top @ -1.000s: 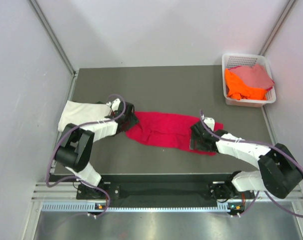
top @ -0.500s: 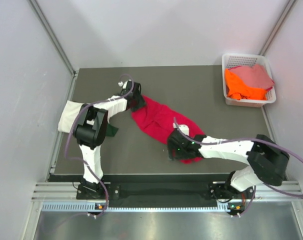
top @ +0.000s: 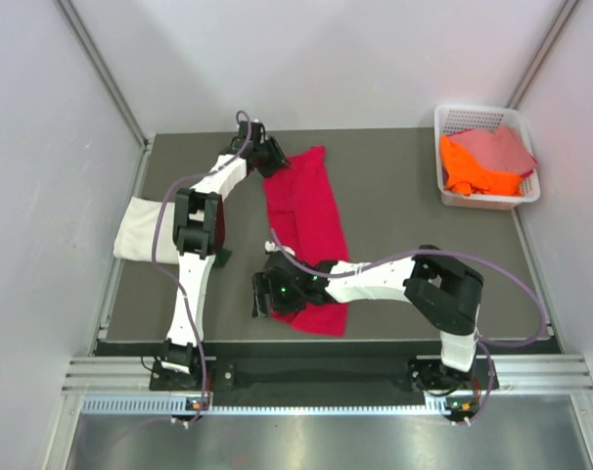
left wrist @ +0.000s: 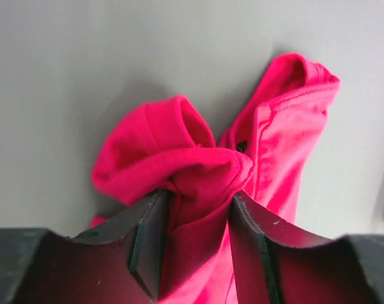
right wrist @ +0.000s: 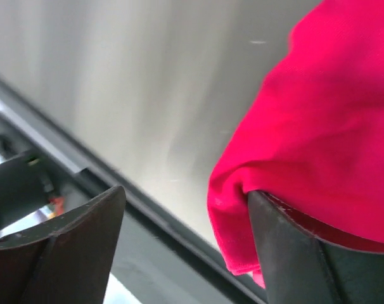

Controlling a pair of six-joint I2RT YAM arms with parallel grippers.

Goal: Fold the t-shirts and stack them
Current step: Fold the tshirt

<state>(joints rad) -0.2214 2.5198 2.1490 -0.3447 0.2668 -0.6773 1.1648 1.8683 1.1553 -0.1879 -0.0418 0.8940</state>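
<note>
The dark surface (top: 404,264) is carrying a crimson t-shirt (top: 311,211), which is lying in a long strip from the far left-centre toward the near edge. The left arm (top: 204,211) is reaching to the shirt's far end, and the right arm (top: 375,279) is crossing leftward to its near end. A cream t-shirt (top: 140,230) is lying at the left edge. A white basket (top: 487,201) at the far right is holding an orange t-shirt (top: 468,168) and a pink t-shirt (top: 502,147). The left jaws are pinching a bunched fold of the crimson cloth. The right jaws are standing spread, with the cloth's edge draping over one finger (right wrist: 293,253) and bare surface showing in the gap.
</note>
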